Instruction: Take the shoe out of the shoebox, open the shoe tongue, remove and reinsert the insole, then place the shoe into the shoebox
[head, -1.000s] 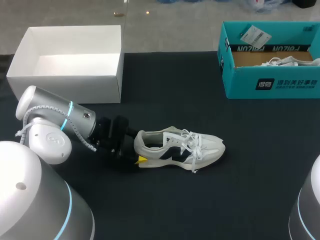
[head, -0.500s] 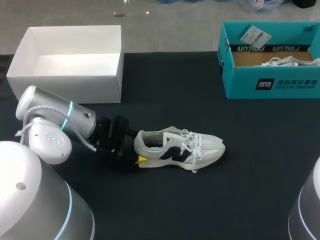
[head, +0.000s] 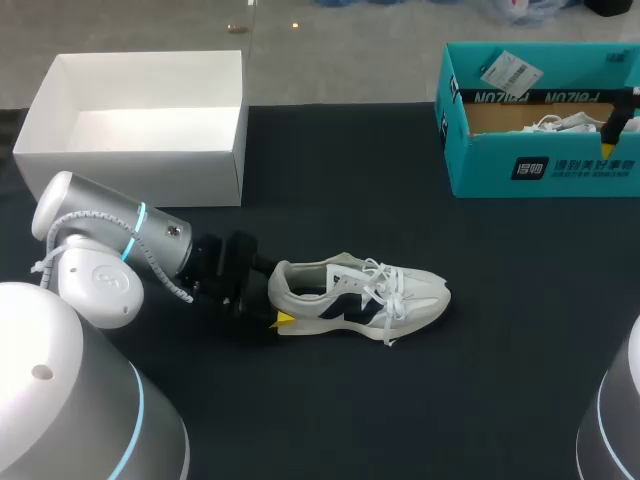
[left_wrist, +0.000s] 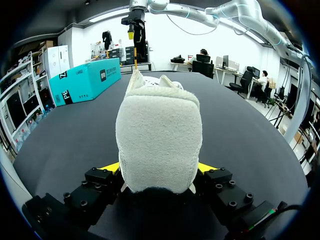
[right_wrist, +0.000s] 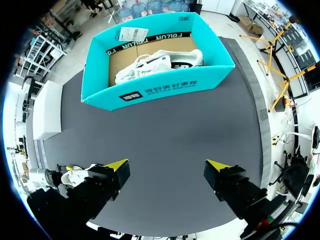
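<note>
At table (head: 500, 350) centre: shoe (head: 365, 293), heel clamped in my L gripper (left_wrist: 159, 172), apparently from both sides; long axis runs straight away from it. R gripper (right_wrist: 167, 170) wide open, well apart, nr teal shoebox (right_wrist: 150, 91).

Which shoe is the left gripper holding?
The sneaker on the table, heel clamped in the left gripper; the other sneaker lies inside the teal shoebox.

Two shoes, table shoe (head: 360, 295) and boxed shoe (right_wrist: 160, 62); two boxes, teal shoebox (head: 540, 165) and white box (head: 130, 165).
</note>
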